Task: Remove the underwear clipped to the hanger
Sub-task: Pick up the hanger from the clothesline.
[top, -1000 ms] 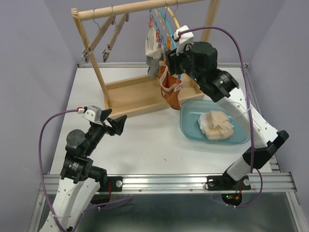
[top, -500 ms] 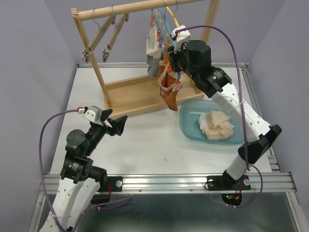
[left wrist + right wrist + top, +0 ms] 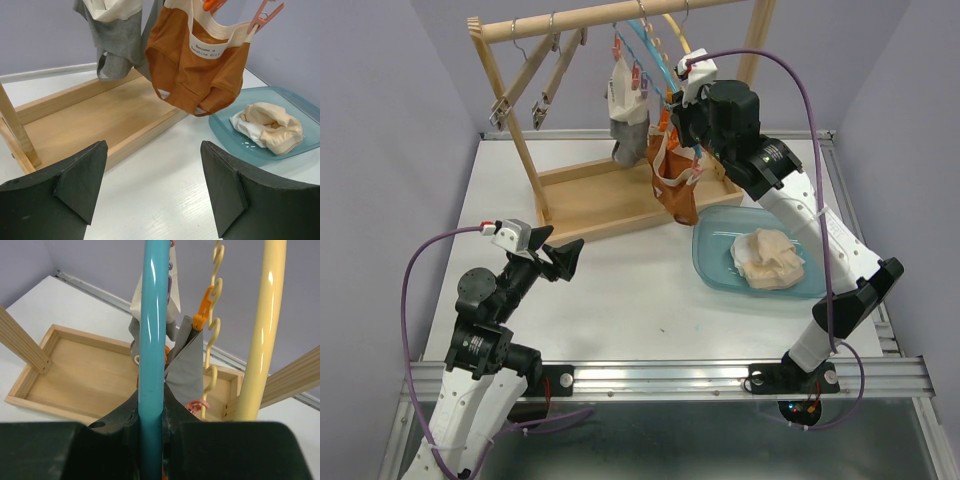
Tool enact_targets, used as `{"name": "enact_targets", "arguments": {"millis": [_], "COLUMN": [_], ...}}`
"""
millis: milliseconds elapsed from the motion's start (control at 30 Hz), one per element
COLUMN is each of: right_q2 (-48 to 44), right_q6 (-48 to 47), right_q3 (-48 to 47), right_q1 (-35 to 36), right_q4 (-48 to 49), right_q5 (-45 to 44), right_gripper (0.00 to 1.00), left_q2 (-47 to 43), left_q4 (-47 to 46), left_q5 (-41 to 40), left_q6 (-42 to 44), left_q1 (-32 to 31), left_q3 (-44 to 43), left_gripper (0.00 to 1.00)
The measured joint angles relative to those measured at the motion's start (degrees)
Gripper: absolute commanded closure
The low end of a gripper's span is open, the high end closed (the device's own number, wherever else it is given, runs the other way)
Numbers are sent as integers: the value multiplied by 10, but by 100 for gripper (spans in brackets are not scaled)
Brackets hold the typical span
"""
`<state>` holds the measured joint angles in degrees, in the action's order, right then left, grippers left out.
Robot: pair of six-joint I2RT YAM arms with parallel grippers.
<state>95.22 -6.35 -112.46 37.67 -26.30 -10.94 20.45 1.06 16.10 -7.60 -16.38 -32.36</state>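
Teal hanger bar point(image 3: 151, 330) in right gripper point(image 3: 151, 407)

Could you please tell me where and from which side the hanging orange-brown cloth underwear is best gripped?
I'd grip the orange-brown underwear by its lower part, near the crotch seam, from the near side, slightly below. Its cream waistband is pinched by orange plastic pegs, with the right gripper clasping the teal hanger tube above; only the bottom hangs free, facing the open left gripper.
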Motion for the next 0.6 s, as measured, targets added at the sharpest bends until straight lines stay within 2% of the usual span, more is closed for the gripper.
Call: {"name": "enact_targets", "arguments": {"millis": [600], "right_q2": [-17], "right_q6": [10], "right_q3": [-26], "right_q1": [-1], "right_q4": [-16], "right_q5": [43], "right_gripper": [100], "left_q2": [0], "left_q4": [0], "left_q5": [0], "left_q6": [0], "left_q1": [0], "left_q3": [0], "left_gripper": [14]}}
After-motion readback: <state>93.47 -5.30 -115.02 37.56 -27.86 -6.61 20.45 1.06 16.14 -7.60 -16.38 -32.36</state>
